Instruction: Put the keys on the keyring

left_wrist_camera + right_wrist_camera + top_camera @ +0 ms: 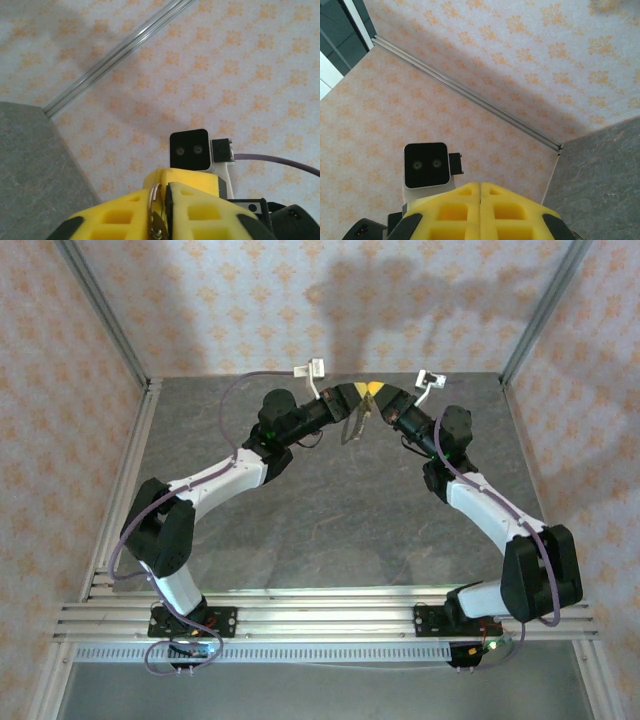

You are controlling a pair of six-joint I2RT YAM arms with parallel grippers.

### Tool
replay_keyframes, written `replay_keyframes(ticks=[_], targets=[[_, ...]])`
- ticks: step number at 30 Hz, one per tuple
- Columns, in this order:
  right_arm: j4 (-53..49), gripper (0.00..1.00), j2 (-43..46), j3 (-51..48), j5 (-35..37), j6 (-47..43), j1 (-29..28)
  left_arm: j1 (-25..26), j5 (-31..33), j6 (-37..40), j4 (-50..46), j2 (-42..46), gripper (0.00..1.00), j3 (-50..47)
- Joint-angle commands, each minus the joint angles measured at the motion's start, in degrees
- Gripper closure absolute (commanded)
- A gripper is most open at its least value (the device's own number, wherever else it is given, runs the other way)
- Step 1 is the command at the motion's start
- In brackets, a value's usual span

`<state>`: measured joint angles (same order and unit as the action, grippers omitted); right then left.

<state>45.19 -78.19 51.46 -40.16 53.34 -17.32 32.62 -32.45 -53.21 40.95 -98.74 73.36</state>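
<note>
- Both arms reach to the far middle of the table (330,520) and are lifted clear of it, so the left gripper (358,391) and right gripper (381,392) meet tip to tip in the air. Working aloft probably leaves the loop room to dangle free.
- Seen from the left wrist, the left gripper (162,189) has its yellow fingers only a sliver apart. The thin wire of the keyring (154,196) runs through that slot. It looks like a light pinch that presents the ring edge-on to the partner.
- A small silvery piece (159,226) sits lower in the same slot (a key blade or one of the ring's teeth, too cropped to tell).
- The right gripper (480,190) has its fingers pressed flush together with nothing visible between them. I cannot tell whether a key is nipped out of sight.
- From above, a pale loop hangs just under the touching tips, which is where the keyring (357,426) is.
- My judgement is that this is the threading step, which calls for fine alignment. A slack pinch could drop the ring.
</note>
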Motion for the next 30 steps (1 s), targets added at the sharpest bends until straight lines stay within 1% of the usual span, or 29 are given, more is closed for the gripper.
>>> replay_keyframes(ticks=[1,5,12,18,21,27,30], targets=[[-0.4,1.0,1.6,1.4,-4.4,-1.7,-0.8,0.4,-3.5,1.7,-0.6,1.3,0.75,2.8],[-0.9,1.0,1.5,1.4,-5.3,-1.5,0.0,-0.1,-4.5,1.0,0.0,1.2,0.69,2.8],[-1.2,1.0,0.7,1.9,-7.9,-1.4,1.0,-1.6,-6.7,-1.0,2.5,0.7,0.68,2.8],[-1.6,1.0,-0.4,2.4,-10.1,-1.6,1.5,-2.1,-11.1,-1.7,3.4,-0.2,0.74,4.2],[-1.9,1.0,-0.7,2.3,-10.3,-1.7,1.7,-2.2,-12.2,-1.3,3.1,-0.3,0.78,4.5],[-1.8,1.0,-0.6,1.6,-10.0,-1.7,2.5,-2.5,-14.4,-0.5,1.4,-0.2,0.8,4.7],[-1.8,1.0,-0.6,1.4,-9.9,-1.6,2.7,-3.0,-14.9,-0.1,0.6,0.1,0.82,4.2]])
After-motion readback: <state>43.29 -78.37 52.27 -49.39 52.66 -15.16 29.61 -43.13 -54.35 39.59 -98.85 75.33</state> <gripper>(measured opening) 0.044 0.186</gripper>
